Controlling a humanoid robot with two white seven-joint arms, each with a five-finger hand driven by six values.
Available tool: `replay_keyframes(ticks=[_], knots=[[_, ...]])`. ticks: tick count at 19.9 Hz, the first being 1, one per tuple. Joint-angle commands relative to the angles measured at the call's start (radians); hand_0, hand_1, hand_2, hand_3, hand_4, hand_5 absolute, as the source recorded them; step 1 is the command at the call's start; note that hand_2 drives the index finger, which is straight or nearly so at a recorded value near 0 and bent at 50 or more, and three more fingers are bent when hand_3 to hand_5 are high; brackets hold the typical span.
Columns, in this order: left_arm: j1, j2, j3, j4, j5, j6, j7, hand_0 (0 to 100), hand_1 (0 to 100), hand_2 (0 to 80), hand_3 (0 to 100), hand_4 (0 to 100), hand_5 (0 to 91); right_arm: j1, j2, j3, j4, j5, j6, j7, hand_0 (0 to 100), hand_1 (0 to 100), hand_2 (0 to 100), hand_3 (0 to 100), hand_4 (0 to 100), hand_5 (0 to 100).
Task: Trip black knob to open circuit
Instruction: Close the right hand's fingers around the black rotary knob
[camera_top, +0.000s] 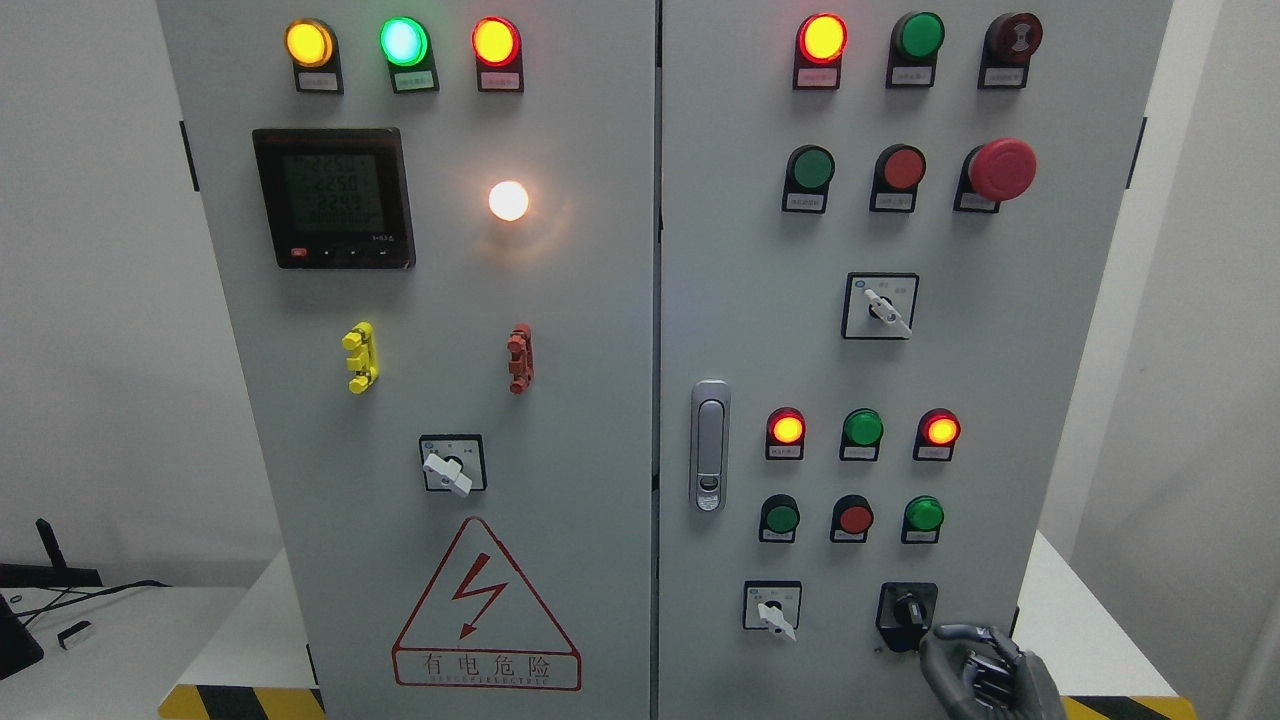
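Note:
The black knob (908, 609) sits in a black square plate at the lower right of the grey cabinet's right door (1000, 400). Its handle points roughly up and slightly left. My right hand (972, 668) comes up from the bottom edge just below and to the right of the knob. Its dark fingers (962, 634) are curled inward and hold nothing; the nearest fingertip stops just short of the knob plate's lower right corner. The left arm does not show.
A white selector switch (773, 609) sits left of the black knob, with lit red lamps (786, 429) and green and red buttons above. A door latch (709, 445) stands by the centre seam. The cabinet rests on a white table (1090, 640) with a hazard-striped edge.

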Motion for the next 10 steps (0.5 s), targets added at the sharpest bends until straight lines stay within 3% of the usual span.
replay_keyframes(ticks=[1,10], knots=[[0.000,0.000,0.000,0.000,-0.031,0.000,0.001,12,39,0.0,0,0,0.0,0.012,0.012,0.001,-0.028,0.021,0.001,0.005,43,80,46,100,99,93],[0.000,0.000,0.000,0.000,-0.031,0.000,0.001,12,39,0.0,0,0,0.0,0.026,0.012,0.015,-0.046,0.023,0.003,0.004,43,80,46,100,99,93]])
